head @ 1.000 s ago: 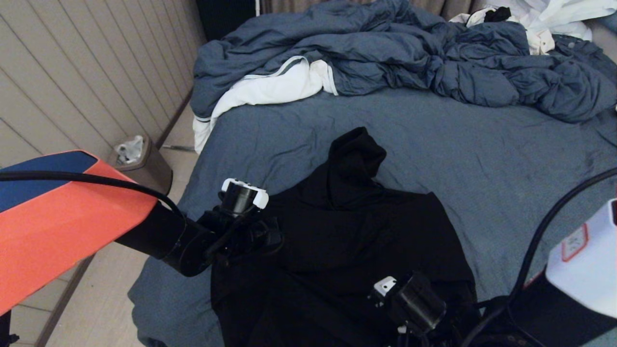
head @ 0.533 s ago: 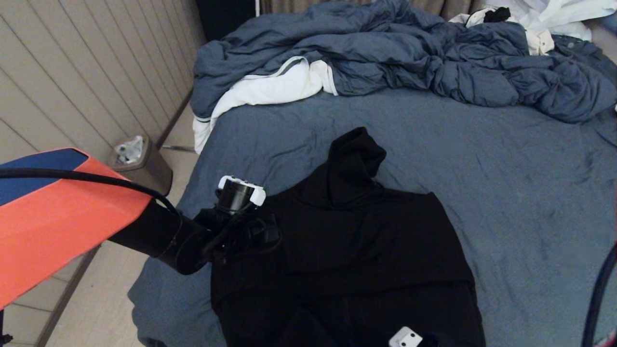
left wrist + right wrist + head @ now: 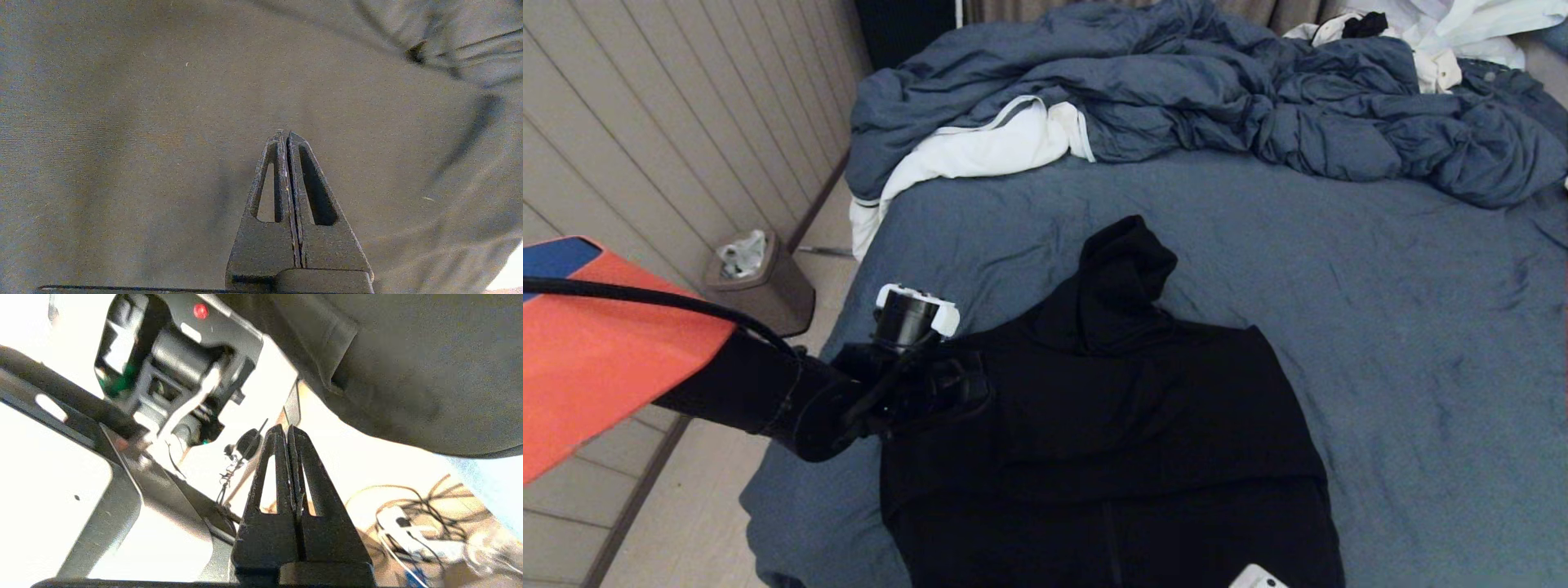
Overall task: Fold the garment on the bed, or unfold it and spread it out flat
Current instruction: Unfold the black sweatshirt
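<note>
- Left tool (image 3: 288, 134): hovering with fingers pressed together, holding nothing, over the garment's near-left shoulder.
- Right tool (image 3: 286, 430): sitting below the bed's near edge, fingers pressed together, holding nothing.
- Garment (image 3: 1127, 425): lying beneath and to the right of the left tool on the bed (image 3: 1380, 327), hood pointing away. Judged soft, light and limp; a hem, cuff or shoulder seam is looking like the best hold.
- Duvet (image 3: 1217, 98): bunching far beyond, well apart, obstructing nothing.
- Bin (image 3: 760, 282): standing on the floor, left of the left tool.
</note>
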